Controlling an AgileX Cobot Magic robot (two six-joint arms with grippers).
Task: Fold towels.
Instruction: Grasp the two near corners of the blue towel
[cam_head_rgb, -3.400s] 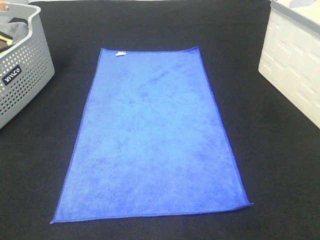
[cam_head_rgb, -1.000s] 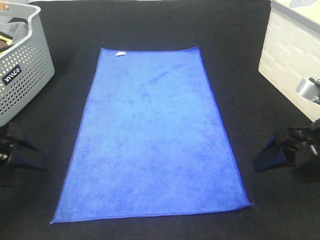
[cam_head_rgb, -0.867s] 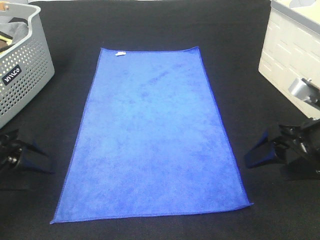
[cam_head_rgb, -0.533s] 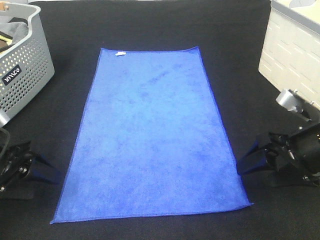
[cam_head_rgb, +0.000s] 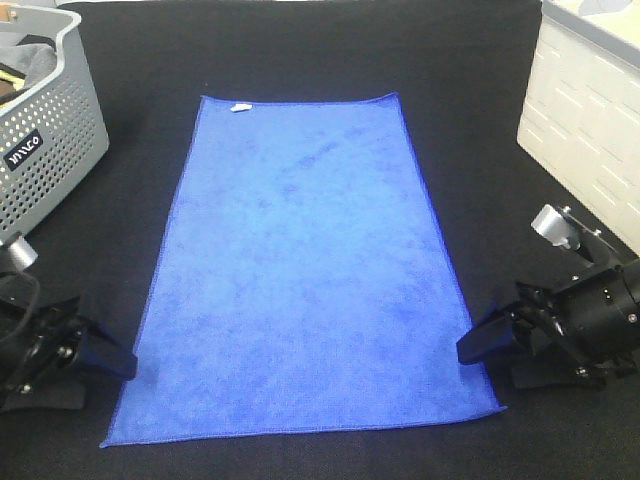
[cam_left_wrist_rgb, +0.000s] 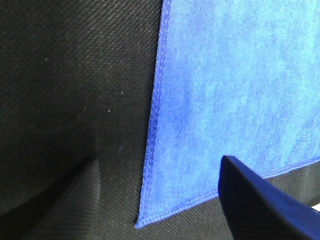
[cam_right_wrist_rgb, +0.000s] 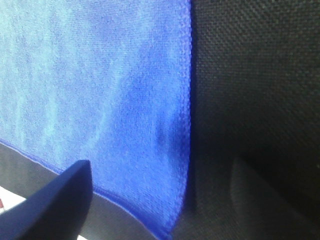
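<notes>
The royal-blue towel (cam_head_rgb: 305, 270) lies flat and unfolded on the black table, with its white tag (cam_head_rgb: 240, 107) at the far short edge. My left gripper (cam_head_rgb: 115, 370) is low at the towel's near left corner. In the left wrist view the open gripper (cam_left_wrist_rgb: 159, 159) has its fingers on either side of the towel's (cam_left_wrist_rgb: 235, 85) long edge. My right gripper (cam_head_rgb: 475, 350) is low at the near right corner. In the right wrist view the open gripper (cam_right_wrist_rgb: 160, 162) straddles the edge of the towel (cam_right_wrist_rgb: 100, 75). Neither holds anything.
A grey perforated basket (cam_head_rgb: 50, 130) holding a dark grey cloth (cam_head_rgb: 30, 55) stands at the far left. A white crate (cam_head_rgb: 590, 120) stands at the far right. The black table cover (cam_head_rgb: 300, 50) stretches beyond the towel.
Both arms came into view from the sides and moved inward and down to the towel's near corners. The towel has not moved.
</notes>
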